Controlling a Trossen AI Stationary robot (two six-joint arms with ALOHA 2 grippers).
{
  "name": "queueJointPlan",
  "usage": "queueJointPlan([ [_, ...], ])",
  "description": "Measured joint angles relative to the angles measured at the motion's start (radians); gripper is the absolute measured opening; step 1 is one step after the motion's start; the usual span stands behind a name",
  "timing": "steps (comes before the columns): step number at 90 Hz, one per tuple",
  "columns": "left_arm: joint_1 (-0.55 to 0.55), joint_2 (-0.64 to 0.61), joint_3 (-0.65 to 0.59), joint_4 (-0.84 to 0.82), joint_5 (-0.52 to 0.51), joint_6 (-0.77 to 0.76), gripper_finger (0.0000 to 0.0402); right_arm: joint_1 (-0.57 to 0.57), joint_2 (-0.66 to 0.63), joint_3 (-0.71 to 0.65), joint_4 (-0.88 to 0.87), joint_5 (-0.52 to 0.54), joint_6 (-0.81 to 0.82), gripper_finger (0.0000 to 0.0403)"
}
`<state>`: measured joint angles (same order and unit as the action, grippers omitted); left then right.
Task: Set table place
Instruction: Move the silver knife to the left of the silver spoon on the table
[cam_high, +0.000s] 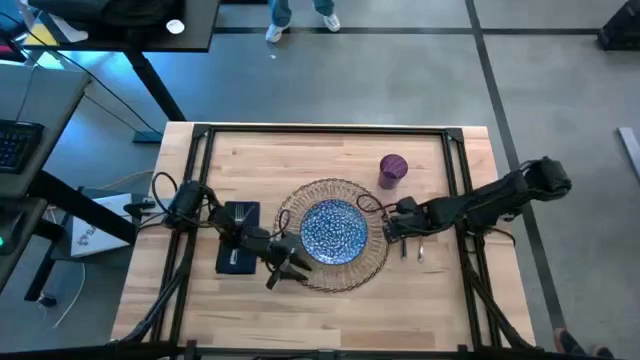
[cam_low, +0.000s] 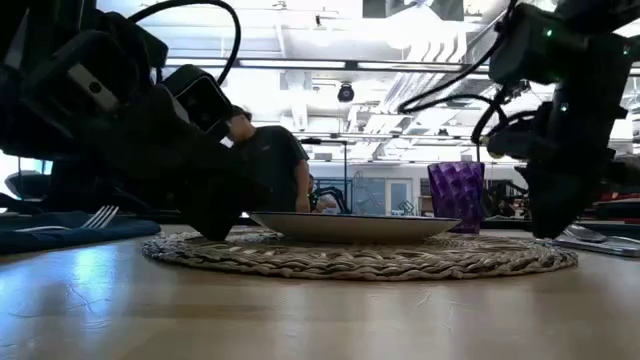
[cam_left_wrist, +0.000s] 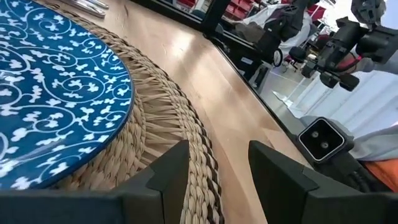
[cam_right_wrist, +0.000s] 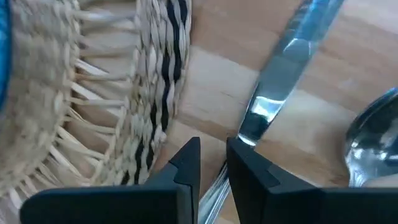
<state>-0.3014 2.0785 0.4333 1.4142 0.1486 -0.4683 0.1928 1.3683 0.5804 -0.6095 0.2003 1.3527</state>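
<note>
Closest to the camera side of the table (cam_high: 330, 310), the left gripper (cam_high: 290, 265) sits low at the near-left rim of the woven mat (cam_high: 345, 275) with its fingers spread apart, holding nothing. The blue-white plate (cam_high: 333, 228) sits centred on that mat, the dark napkin (cam_high: 240, 255) with a fork (cam_low: 98, 217) lies just left of it under the left arm. On the mat's right edge the right gripper (cam_high: 390, 228) is just above the knife (cam_right_wrist: 283, 68) with a spoon (cam_right_wrist: 373, 146) beside it — and the purple cup (cam_high: 392, 169) stands farther back, just past the mat
</note>
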Motion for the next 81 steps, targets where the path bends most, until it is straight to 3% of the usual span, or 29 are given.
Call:
queueJointPlan([
  [42,0.014,0.0,-0.041,0.049,-0.004,-0.016,0.0146,0.0,0.01,0.018,-0.009,-0.034,0.017,0.0045],
  [81,0.013,0.0,-0.041,0.05,-0.003,-0.017,0.0146,0.079,0.009,0.032,-0.01,-0.212,0.104,0.0045],
])
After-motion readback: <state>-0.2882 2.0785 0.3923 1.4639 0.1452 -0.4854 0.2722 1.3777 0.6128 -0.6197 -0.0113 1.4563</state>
